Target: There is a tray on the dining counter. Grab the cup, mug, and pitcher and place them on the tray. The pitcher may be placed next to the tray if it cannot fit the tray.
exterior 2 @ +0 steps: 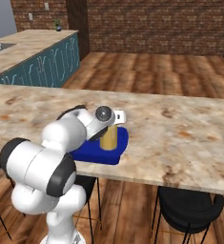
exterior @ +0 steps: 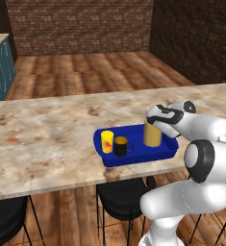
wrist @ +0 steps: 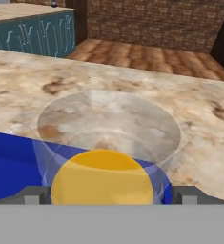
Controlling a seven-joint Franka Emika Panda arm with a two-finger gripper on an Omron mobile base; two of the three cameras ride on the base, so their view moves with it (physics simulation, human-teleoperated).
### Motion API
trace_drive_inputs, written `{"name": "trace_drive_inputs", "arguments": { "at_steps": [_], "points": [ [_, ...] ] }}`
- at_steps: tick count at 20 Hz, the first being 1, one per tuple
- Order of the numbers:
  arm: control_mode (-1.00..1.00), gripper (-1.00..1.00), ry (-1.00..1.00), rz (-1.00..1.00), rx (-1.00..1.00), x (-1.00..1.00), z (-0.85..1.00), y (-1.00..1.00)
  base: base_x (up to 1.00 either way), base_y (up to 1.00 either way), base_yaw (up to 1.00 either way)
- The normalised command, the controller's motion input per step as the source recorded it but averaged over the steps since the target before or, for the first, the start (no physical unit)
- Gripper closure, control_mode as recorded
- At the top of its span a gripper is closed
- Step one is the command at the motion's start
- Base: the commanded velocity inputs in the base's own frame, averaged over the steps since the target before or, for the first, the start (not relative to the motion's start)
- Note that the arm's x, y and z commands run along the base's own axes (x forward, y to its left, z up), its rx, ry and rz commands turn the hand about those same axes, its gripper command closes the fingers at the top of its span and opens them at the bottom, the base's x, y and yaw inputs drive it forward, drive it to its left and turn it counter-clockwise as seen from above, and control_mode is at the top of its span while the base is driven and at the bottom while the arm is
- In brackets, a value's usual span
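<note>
The blue tray (exterior: pixel 138 154) lies near the front edge of the dining counter (exterior: pixel 47 134). On its left part stand the yellow cup (exterior: pixel 106 141) and the black mug (exterior: pixel 120 146), side by side and upright. The pitcher (exterior: pixel 153 135) of orange-yellow liquid stands upright on the tray's right part. My gripper (exterior: pixel 156 118) is at the pitcher's upper part, open. In the hand view the pitcher (wrist: pixel 104 181) sits between the gripper (wrist: pixel 106 195), whose fingertips (wrist: pixel 37 194) stand wide at each side of the glass. From the right base, the arm hides most of the tray (exterior 2: pixel 96 151); the pitcher (exterior 2: pixel 108 138) shows below the gripper (exterior 2: pixel 111 123).
Black bar stools (exterior: pixel 119 197) (exterior 2: pixel 189 207) stand under the counter's near edge. Bare stone top stretches left, right and behind the tray. A teal-fronted kitchen counter (exterior 2: pixel 37 52) runs at the far left across the wood floor.
</note>
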Motion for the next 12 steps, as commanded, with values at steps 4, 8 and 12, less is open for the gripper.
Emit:
{"name": "trace_drive_inputs", "arguments": {
  "at_steps": [4,8,12],
  "points": [
    [-1.00,-1.00,0.00,0.01,0.00,-0.02,-0.31,-0.05,0.00,0.00,0.00],
    [-1.00,-1.00,0.00,0.05,-0.04,-0.27,-0.56,0.00,0.00,0.00,0.00],
    [-1.00,-1.00,0.00,0.05,-0.06,-0.45,-0.25,0.00,0.00,0.00,0.00]
  ]
}}
